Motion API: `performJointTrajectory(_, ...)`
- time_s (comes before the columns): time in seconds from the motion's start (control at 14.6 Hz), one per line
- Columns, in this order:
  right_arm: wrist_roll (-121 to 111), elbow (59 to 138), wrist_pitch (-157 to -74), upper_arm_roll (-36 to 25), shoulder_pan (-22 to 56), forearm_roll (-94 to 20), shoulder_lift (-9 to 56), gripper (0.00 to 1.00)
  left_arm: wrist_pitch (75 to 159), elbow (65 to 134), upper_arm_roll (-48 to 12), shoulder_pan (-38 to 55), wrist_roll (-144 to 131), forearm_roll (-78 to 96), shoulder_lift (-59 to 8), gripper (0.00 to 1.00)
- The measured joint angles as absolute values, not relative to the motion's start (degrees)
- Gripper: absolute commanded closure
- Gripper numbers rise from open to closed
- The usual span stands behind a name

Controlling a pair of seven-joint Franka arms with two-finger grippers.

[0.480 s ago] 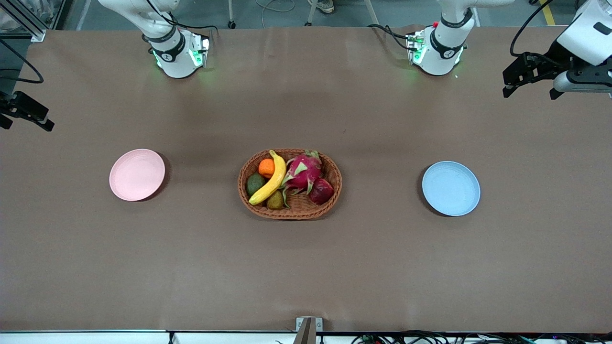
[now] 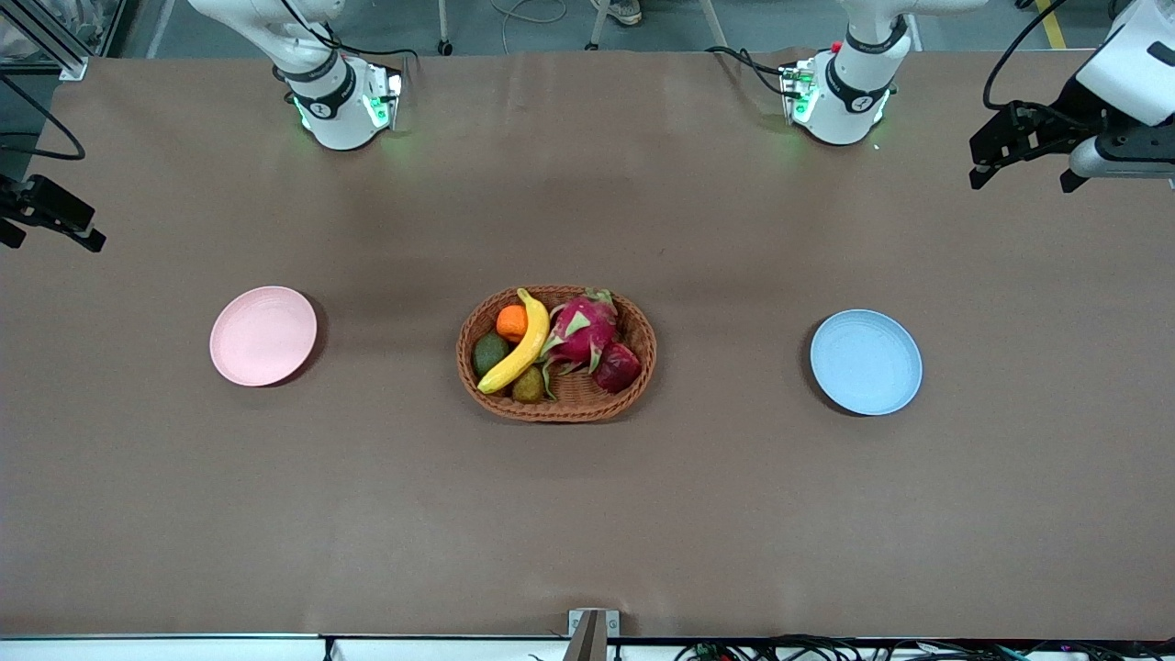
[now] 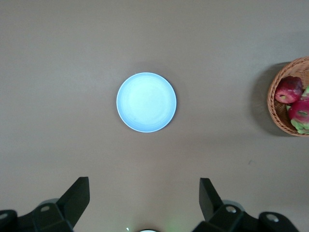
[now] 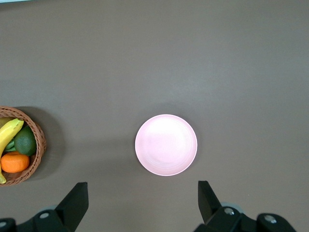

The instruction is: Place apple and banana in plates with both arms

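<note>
Since half a second ago, only the left gripper (image 2: 1021, 173) has shifted slightly toward its table end, fingers spread, empty. Right gripper (image 4: 143, 203) hangs released too. Yellow curved banana (image 2: 520, 344) and maroon apple (image 2: 617, 367) sit in the basket (image 2: 643, 386) between pink plate (image 2: 263, 335) and blue plate (image 2: 866, 362).

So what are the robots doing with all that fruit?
Nothing is being held yet. The banana and the apple lie in the woven basket in the middle of the table, with other fruit. The pink plate and the blue plate are bare. The left gripper hangs open high over its end of the table, and the right gripper, also open, over the right arm's end.
</note>
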State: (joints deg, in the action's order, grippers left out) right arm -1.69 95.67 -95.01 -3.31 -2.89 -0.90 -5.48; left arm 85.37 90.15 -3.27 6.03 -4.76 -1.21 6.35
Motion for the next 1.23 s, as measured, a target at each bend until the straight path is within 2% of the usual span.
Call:
performJointTrajectory(0.27,-1.68,95.58,-95.06,-3.31,-2.89,-0.9,-5.48,0.0,85.38,88.99,-3.95,6.71,-5.4,-2.01,2.05,0.0)
performJointTrajectory(0.62,-1.72,95.73,-95.05,-3.12,-1.17,-0.95,-4.07,0.0,89.85,88.93,-9.59,6.99,-16.07,-2.01,-6.94,0.0)
performJointTrajectory(0.96,-1.03,95.64,-95.72,-2.76,7.42,-1.04,4.64,0.0,99.27,88.93,-15.12,8.39,-36.28,-1.92,-15.95,0.0)
performJointTrajectory(1.23,15.1,95.66,-101.01,-2.55,17.48,-3.8,12.2,0.0,109.01,88.85,-15.64,13.5,-51.22,-1.91,-22.6,0.0)
